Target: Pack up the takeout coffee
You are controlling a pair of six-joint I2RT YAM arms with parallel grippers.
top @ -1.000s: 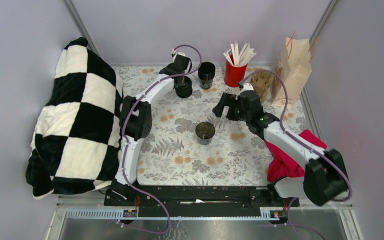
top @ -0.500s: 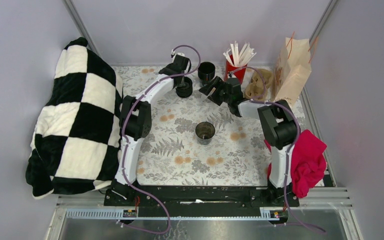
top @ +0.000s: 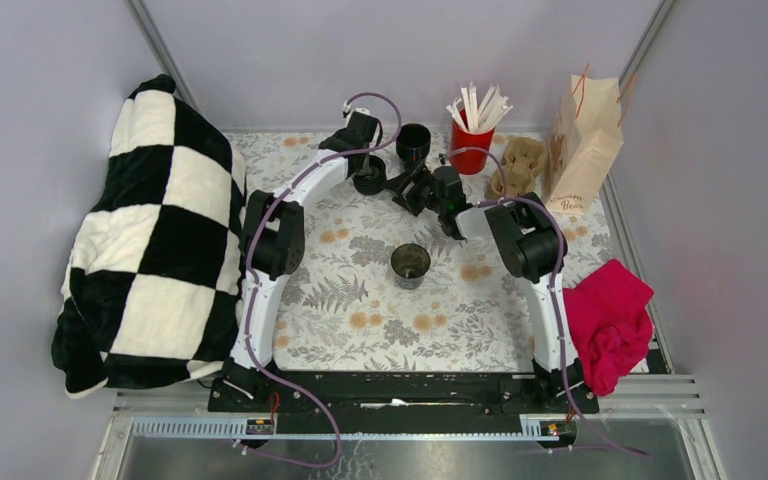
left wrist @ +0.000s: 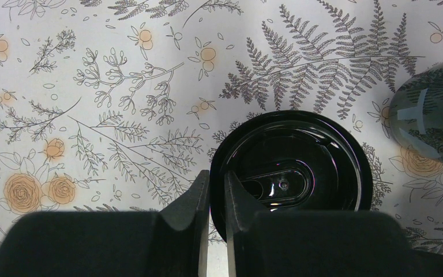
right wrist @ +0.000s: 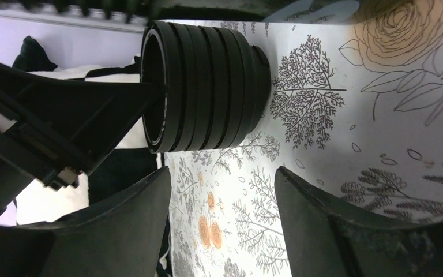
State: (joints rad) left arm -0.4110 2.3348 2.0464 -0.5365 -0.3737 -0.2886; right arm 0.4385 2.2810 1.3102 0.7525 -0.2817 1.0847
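1 black lid stack (left wrist: 300, 167) stands upright, left hand (left wrist: 217, 183) pinching its rim.

Far centre congested: lid stack (top: 368, 180), black cup (top: 413, 143) and red cup of sticks (top: 471, 148) stand close together, with left arm (top: 300, 185) and right arm (top: 525, 240) reaching in. Pulp carrier (top: 520, 165) and paper bag (top: 582, 145) block far right. Open cup (top: 410, 265) stands alone mid-table. Bare tablecloth (top: 360, 320) surrounds it on the near side.

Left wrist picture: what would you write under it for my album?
Left gripper pinching the rim of a black lid above the flowery table.
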